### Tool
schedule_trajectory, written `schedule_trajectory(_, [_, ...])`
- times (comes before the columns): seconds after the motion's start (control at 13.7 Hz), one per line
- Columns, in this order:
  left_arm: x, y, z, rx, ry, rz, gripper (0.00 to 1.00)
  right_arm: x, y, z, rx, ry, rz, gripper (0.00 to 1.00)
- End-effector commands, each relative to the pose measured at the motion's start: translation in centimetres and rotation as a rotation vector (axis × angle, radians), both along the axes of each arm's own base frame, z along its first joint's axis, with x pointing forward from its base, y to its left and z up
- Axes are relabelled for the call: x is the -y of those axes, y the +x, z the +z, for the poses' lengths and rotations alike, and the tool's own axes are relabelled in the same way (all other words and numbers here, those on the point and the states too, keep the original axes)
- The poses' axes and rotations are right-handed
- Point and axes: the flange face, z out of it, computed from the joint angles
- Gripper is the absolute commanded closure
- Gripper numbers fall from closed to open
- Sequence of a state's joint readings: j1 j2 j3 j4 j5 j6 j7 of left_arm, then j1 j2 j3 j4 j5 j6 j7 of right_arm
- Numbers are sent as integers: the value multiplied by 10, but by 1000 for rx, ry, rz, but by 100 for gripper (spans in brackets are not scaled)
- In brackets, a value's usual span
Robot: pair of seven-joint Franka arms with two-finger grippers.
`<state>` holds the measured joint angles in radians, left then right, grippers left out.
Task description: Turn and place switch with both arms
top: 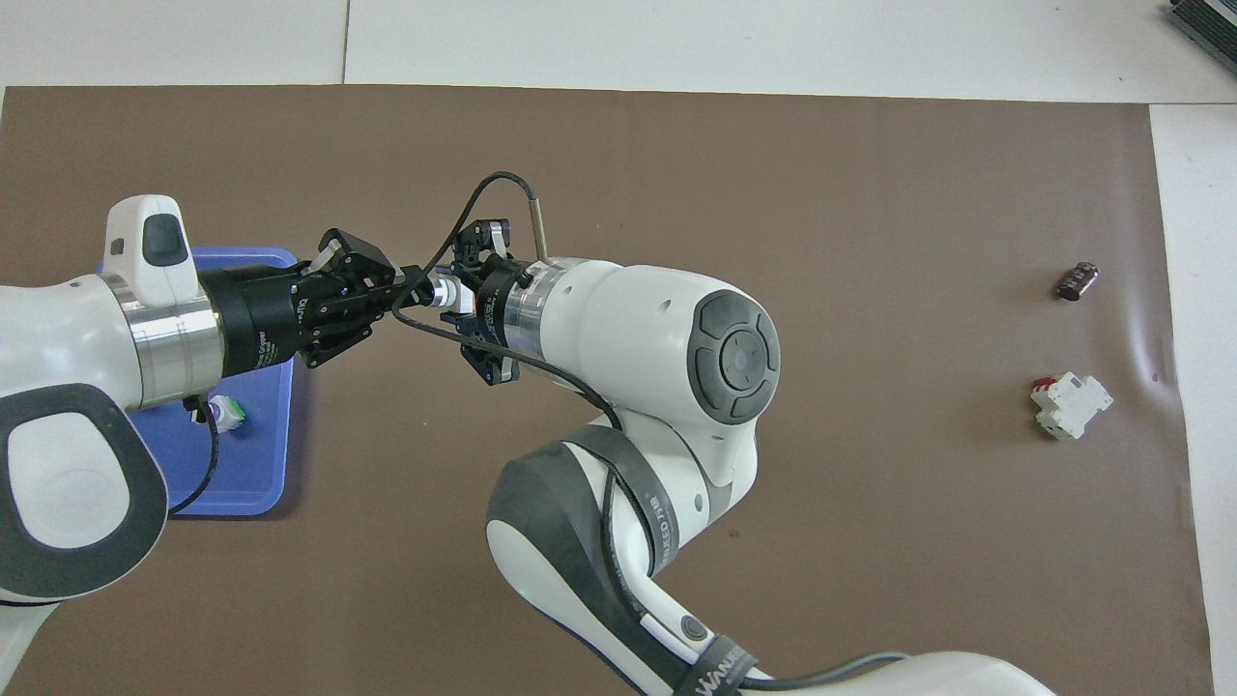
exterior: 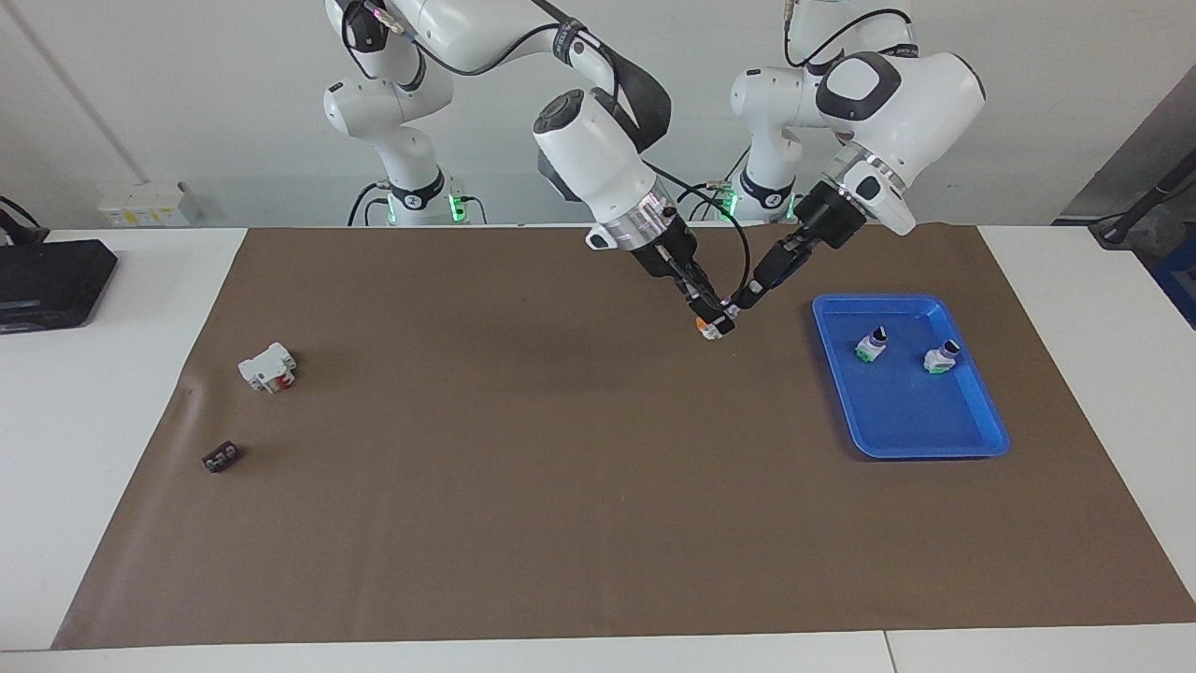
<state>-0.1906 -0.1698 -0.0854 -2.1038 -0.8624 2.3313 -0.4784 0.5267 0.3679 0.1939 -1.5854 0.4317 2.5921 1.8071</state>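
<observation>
Brown mat (exterior: 561,486): switch (exterior: 713,326) between grippers

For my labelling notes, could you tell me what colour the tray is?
The tray is blue, clearest in the facing view.

Lighting: bright, even and diffuse from above, with no hard glare on the brown mat (exterior: 523,486). Shadows: soft and faint, a broad dim patch under the raised arms mid-surface and thin dark rims beside the blue tray (exterior: 972,447). Focus: sharp to the surface's edges and corners, no visible blur.
</observation>
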Motion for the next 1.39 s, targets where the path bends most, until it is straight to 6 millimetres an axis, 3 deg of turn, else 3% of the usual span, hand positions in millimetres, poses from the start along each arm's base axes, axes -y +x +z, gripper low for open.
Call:
schedule_trajectory(0.0, [6,1,-8,35,11,-19,80,-8,-1,5,-3,1,-7,100])
schedule_trajectory(0.15, [6,1,-8,45,18,-32,84,-9,-2,5,-3,1,-6,100])
schedule_trajectory(0.29, [6,0,-9,51,23,-42,100,-8,-1,5,-3,1,-7,100])
schedule_trajectory(1.02, [11,-3,-15,36,27,-63,100,-8,-1,4,-2,1,-7,100])
schedule_trajectory(1.31, [10,-2,-14,-51,-16,43,100,-8,-1,4,-2,1,-7,100])
